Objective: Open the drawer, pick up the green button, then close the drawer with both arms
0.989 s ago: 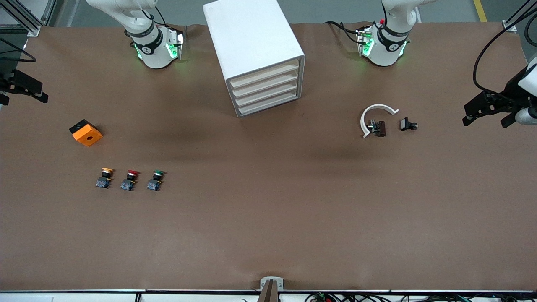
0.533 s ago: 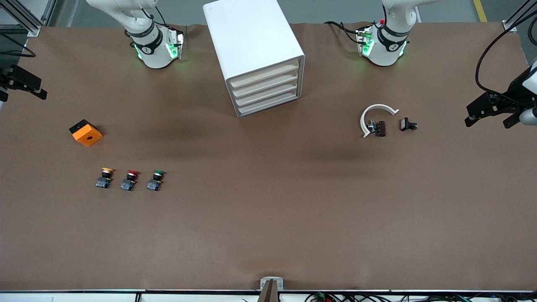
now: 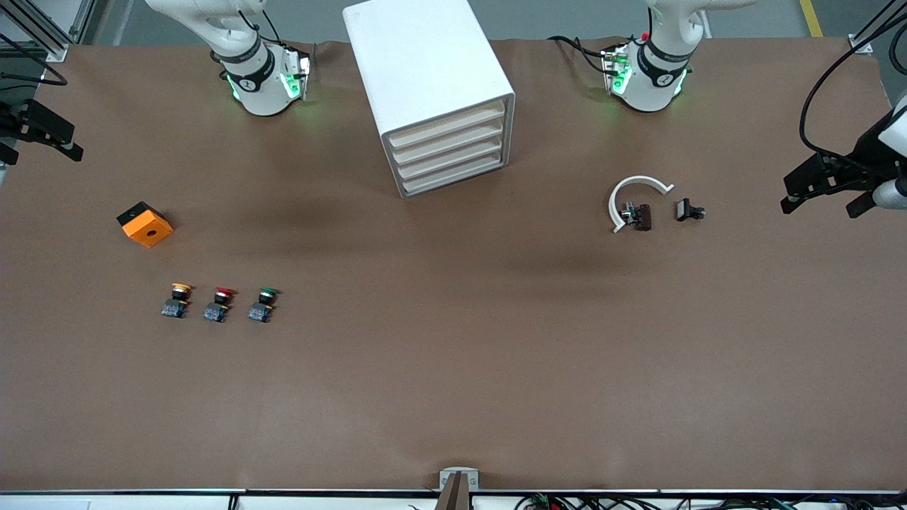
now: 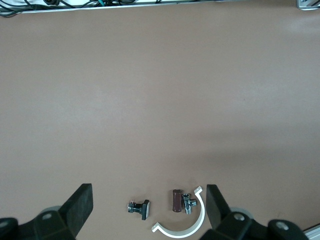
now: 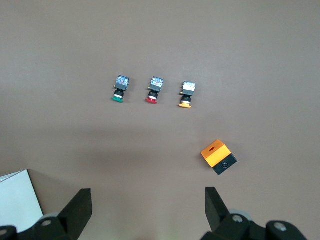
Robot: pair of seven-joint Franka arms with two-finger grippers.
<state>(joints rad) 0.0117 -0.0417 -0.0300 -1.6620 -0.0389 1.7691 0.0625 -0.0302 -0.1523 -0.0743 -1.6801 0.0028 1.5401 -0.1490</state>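
The white cabinet stands between the two arm bases, and its stacked beige-fronted drawers are all shut. The green button stands on the table toward the right arm's end, last in a row of three, and also shows in the right wrist view as the green button. My right gripper hangs open over the table edge at the right arm's end, and the right gripper holds nothing. My left gripper hangs open over the left arm's end, and the left gripper is empty.
A red button and a yellow button stand beside the green one. An orange box lies farther from the camera than they do. A white C-shaped clip, a brown part and a small black part lie under the left gripper.
The right gripper has drifted a little toward the robots' side of the table. The left gripper has barely shifted. Nothing on the table has moved.
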